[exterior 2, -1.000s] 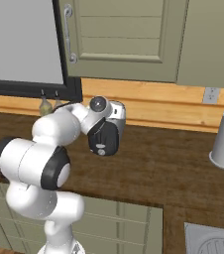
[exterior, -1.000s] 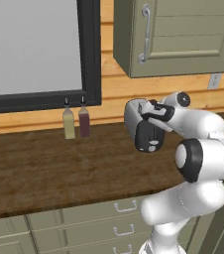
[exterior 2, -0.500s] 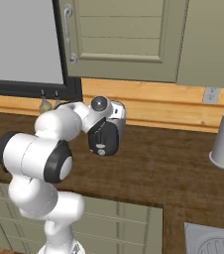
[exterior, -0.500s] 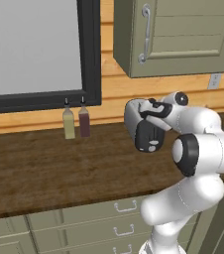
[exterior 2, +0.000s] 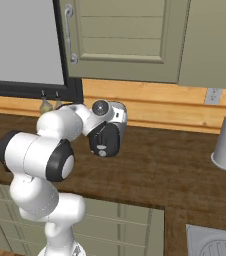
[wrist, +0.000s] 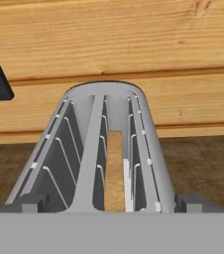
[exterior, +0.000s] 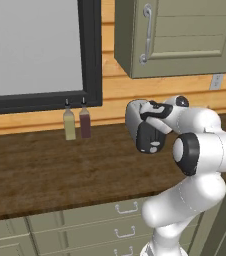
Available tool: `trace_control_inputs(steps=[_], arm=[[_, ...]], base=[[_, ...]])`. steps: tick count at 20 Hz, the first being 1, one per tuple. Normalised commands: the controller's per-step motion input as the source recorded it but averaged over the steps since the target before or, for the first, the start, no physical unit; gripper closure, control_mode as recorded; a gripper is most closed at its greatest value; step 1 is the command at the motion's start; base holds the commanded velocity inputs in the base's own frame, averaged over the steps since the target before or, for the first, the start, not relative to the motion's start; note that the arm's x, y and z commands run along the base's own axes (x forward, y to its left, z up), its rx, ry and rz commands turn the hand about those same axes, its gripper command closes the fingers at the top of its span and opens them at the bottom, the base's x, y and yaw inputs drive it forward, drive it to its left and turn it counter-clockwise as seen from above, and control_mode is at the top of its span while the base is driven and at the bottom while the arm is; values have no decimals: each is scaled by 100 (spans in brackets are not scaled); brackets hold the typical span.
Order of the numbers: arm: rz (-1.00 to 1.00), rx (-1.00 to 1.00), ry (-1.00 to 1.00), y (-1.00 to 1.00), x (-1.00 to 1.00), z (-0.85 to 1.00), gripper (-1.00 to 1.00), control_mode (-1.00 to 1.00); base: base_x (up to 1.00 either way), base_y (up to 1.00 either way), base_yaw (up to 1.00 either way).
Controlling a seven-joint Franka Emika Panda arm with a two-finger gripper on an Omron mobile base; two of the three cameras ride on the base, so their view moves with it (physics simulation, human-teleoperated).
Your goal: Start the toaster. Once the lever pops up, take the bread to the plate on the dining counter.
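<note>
Bread (wrist: 114,171) in right slot of toaster (wrist: 91,149); toaster on counter (exterior: 50,170), wall behind.

My toaster (wrist: 104,149) is silver-grey with pale wire guides; the bread (wrist: 114,171) in its slot is tan-brown; the surface (exterior: 45,170) is dark-brown wood grain; two bottles (exterior: 77,120), olive and maroon.

A kitchen: wood-grain tabletop (exterior: 45,175) over handled drawers (exterior: 120,232), grey-green wall cabinets (exterior: 185,35), two condiment bottles (exterior: 77,122), sink corner (exterior 2: 215,242), slotted toaster (wrist: 91,149).
</note>
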Motion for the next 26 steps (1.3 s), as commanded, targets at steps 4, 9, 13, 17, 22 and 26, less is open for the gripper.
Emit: trace_control_inputs(steps=[4,9,13,17,22,26], arm=[[0,0,0,0,-7,-1,-100,-100],[0,0,0,0,0,0,-100,-100],[0,0,0,0,4,0,-100,-100],[0,0,0,-1,13,0,-100,-100],[0,0,1,0,7,0,-100,-100],[0,0,0,0,0,0,-100,-100]], base=[[0,0,0],[0,0,0],[0,0,0],[0,0,0],[0,0,0],[0,0,0]])
